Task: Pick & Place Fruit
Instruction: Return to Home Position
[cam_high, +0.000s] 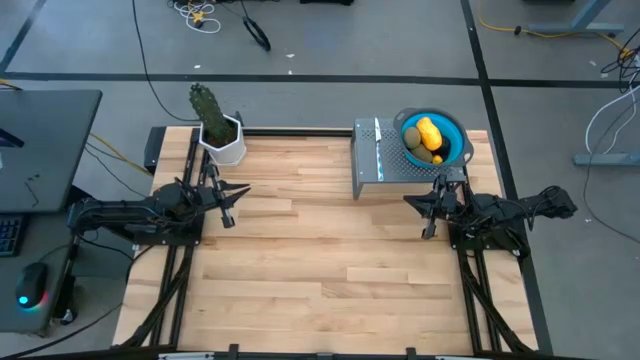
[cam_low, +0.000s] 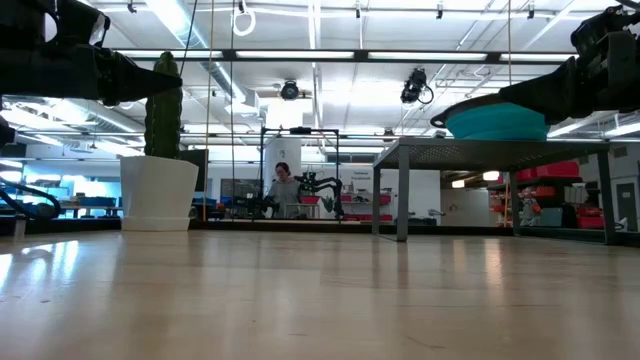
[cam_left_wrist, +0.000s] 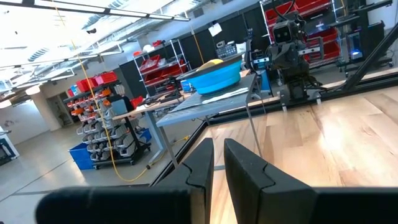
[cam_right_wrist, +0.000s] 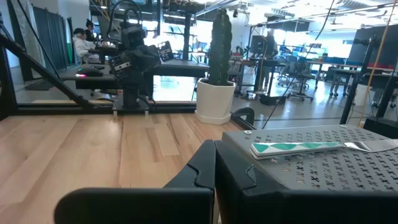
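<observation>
now, fruit (cam_high: 428, 137) in bowl (cam_high: 461, 129) — shelf (cam_high: 372, 168) at table's (cam_high: 330, 255) far-right edge

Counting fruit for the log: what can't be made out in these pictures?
- High view: the fruit in the bowl is small and overlapping, but clear enough to count.
- Low view: the bowl's wall hides all fruit.
- Left wrist view: the rim hides all but a yellow top.
- Right wrist view: the picture's edge cuts off the knife's blade.
</observation>
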